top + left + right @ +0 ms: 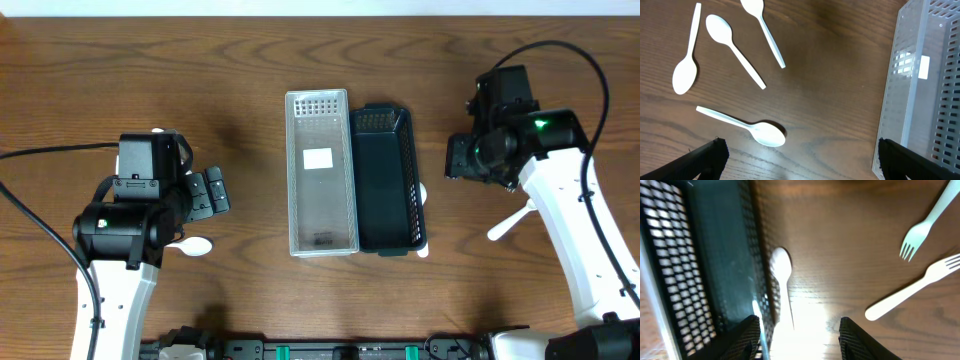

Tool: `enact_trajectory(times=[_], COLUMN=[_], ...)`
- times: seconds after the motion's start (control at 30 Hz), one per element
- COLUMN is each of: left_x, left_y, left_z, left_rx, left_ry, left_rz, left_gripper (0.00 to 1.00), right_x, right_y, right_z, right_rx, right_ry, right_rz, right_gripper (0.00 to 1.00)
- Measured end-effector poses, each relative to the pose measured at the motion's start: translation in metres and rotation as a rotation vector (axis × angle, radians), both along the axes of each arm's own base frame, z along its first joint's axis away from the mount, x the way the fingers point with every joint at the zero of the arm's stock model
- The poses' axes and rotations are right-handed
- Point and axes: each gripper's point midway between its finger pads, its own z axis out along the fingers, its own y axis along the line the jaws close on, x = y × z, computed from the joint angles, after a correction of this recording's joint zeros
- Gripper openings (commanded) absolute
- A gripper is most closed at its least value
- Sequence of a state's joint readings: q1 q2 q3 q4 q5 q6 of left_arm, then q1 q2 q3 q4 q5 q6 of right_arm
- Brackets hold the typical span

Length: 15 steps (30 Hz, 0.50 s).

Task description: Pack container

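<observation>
**Pack container: 2 baskets mid-worktop, cutlery loose on both sides**

Overhead: On the brown wooden worktop (250, 60) a clear perforated plastic container (320, 170) and a dark perforated plastic container (385, 180) lie side by side, long walls touching. The clear one is on the left arm's side. Neither shows any cutlery inside. The left hand (212, 192) sits to the left of the pair, well apart from them. The right hand (458, 160) sits near the dark container's right side.

Left wrist: The left hand (800, 167) is spread wide, with its 2 fingers (705, 160) at opposite bottom corners of the frame and nothing between them. Below it, 4 white plastic spoons lie on bare wood: 1 nearest the hand (747, 127) and 3 farther off (686, 65) (732, 47) (762, 27). All are apart from one another. The clear container's wall (910, 90) runs along the right edge.

Right wrist: The right hand (800, 330) is partly open and grips nothing. A blurred white plastic spoon (781, 272) lies on the worktop just beside the dark container's outer wall (752, 255). I cannot tell whether they touch. 2 white plastic forks (927, 222) (912, 290) lie well to the side, apart from each other.
</observation>
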State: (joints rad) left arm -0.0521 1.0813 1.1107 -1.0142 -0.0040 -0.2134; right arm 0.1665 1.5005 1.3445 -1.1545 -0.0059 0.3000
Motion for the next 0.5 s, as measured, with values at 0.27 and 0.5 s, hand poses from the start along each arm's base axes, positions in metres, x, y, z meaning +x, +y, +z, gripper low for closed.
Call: enact_trajectory(times=[0.27,0.5], left_x=[0.0,0.0], left_y=[0.0,0.0], left_z=[0.0,0.0], left_rx=[0.0,0.0], left_ry=[0.0,0.0], left_rz=[0.0,0.0], left_gripper=[0.98,0.98], right_x=[-0.018,-0.026], right_y=[-0.004,0.0], right_z=[-0.037,-0.064], right_rx=[-0.021,0.004], right_ry=[0.082,0.107], right_rz=[0.004,0.012], right_gripper=[0.54,0.43])
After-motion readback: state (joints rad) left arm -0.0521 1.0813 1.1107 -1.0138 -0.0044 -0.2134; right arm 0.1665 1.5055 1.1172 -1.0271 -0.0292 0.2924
